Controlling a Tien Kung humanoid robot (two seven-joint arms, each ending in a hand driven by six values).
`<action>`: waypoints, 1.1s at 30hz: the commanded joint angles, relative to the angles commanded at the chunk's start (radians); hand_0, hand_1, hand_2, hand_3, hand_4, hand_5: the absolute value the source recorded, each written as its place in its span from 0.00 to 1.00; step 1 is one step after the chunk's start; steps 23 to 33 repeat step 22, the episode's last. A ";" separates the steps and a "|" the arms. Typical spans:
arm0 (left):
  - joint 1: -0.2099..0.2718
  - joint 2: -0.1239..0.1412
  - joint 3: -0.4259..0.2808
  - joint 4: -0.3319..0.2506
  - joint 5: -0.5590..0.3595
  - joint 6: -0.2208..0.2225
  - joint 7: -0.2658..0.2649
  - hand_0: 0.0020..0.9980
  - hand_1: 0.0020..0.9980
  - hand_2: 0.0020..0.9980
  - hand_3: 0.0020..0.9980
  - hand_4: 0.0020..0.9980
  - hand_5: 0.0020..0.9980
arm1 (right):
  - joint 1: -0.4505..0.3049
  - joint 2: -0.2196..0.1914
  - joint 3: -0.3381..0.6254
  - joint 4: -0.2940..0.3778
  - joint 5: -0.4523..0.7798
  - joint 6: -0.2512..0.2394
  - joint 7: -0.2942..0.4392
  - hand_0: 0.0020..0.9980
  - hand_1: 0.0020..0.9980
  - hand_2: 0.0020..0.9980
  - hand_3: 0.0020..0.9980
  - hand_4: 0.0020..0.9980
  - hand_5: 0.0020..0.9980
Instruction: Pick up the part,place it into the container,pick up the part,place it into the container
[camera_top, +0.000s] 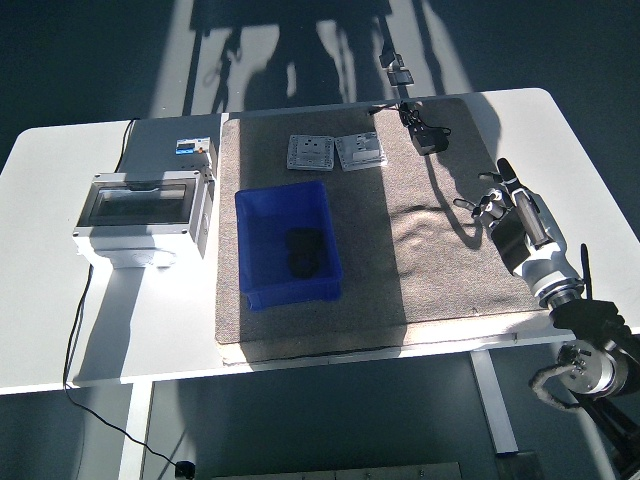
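Note:
A blue container (288, 245) stands on the grey mat (440, 270), left of centre, with one dark part (303, 252) lying inside it. Another dark part, a black adapter (428, 136), lies at the mat's far right corner with its cable running off the back edge. My right hand (497, 203) hovers over the mat's right side, fingers spread and holding nothing, well short of the adapter. The left arm does not show.
Two grey socket plates (336, 151) lie at the mat's far edge. A grey electrical box with a clear lid (143, 212) stands on the white table (40, 280) to the left, its cord hanging off the front edge.

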 joint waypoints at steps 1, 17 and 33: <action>0.000 0.001 -0.006 0.000 0.003 0.003 0.000 0.68 0.53 0.63 0.63 0.51 0.78 | 0.001 0.003 -0.012 -0.002 0.011 -0.006 0.008 0.73 0.68 0.79 0.62 0.98 0.56; -0.006 0.021 -0.064 0.000 0.051 0.011 0.002 0.69 0.68 0.69 0.67 0.56 0.82 | 0.018 0.022 -0.080 -0.039 0.168 -0.115 0.147 0.76 0.79 0.90 0.92 0.98 0.54; -0.007 0.029 -0.070 0.000 0.052 -0.005 0.009 0.69 0.68 0.69 0.67 0.56 0.82 | 0.019 0.024 -0.068 -0.039 0.190 -0.131 0.183 0.76 0.79 0.90 0.92 0.98 0.54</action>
